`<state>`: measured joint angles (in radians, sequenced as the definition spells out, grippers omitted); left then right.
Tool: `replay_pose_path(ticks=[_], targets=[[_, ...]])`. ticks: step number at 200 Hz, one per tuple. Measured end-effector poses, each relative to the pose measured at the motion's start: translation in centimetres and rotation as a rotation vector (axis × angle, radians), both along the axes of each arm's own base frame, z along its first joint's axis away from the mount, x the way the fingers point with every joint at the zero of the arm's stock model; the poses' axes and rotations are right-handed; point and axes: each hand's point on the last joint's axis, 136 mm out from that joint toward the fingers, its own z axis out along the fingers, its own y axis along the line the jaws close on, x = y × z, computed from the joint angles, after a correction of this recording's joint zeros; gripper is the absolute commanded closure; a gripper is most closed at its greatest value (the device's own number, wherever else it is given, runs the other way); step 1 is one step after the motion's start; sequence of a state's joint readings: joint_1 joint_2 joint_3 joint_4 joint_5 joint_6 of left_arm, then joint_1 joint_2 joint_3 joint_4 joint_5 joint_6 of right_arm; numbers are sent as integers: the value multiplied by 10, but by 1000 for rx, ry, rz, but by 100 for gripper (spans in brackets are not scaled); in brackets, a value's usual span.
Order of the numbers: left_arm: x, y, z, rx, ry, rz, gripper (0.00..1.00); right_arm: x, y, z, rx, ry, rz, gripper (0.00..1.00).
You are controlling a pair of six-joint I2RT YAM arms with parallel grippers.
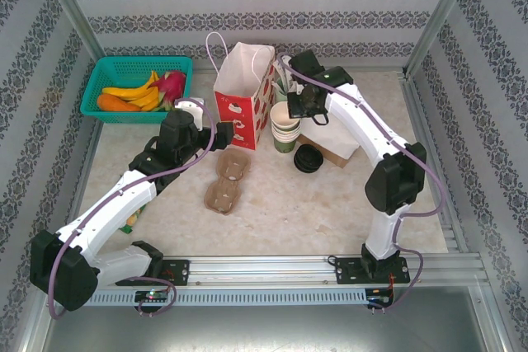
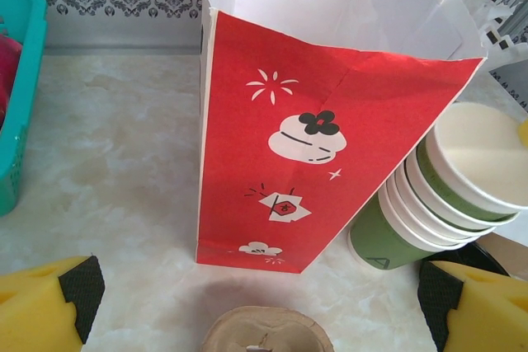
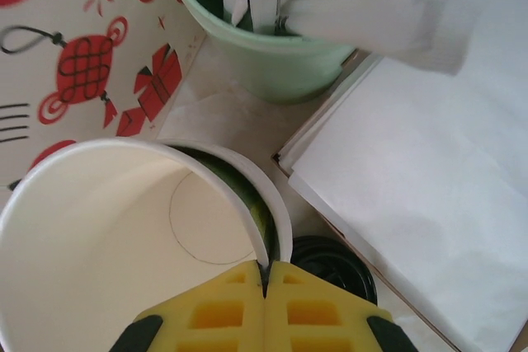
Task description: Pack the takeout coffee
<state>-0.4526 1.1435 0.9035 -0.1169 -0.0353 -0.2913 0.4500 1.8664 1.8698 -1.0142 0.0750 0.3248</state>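
Observation:
A stack of green paper cups stands right of the red-and-white bag. My right gripper is shut on the rim of the top cup, whose white inside faces the camera; it is tilted off the cup beneath. Black lids lie just beside the stack. The brown two-well pulp tray lies on the table in front of the bag. My left gripper hangs open over the tray's far well, facing the bag and the cups.
A mint cup of white wrapped straws stands behind the stack. White napkins in a flat box lie to the right. A teal basket of fruit sits at the back left. Patterned walls close in the table.

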Motion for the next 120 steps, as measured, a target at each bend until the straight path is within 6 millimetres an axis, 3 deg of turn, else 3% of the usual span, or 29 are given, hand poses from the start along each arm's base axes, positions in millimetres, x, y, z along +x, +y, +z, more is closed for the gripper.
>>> replay_pose_path(ticks=[65,89,120], targets=[[1,4,-1,10,-1,25,1,-4,-2,42,46,-118,-2,100],[1,4,0,1,5,28,1,-12,-1,56,47,-174,4,100],[1,0,5,-29,5,13,1,-29,-5,87,71,-279,4,100]])
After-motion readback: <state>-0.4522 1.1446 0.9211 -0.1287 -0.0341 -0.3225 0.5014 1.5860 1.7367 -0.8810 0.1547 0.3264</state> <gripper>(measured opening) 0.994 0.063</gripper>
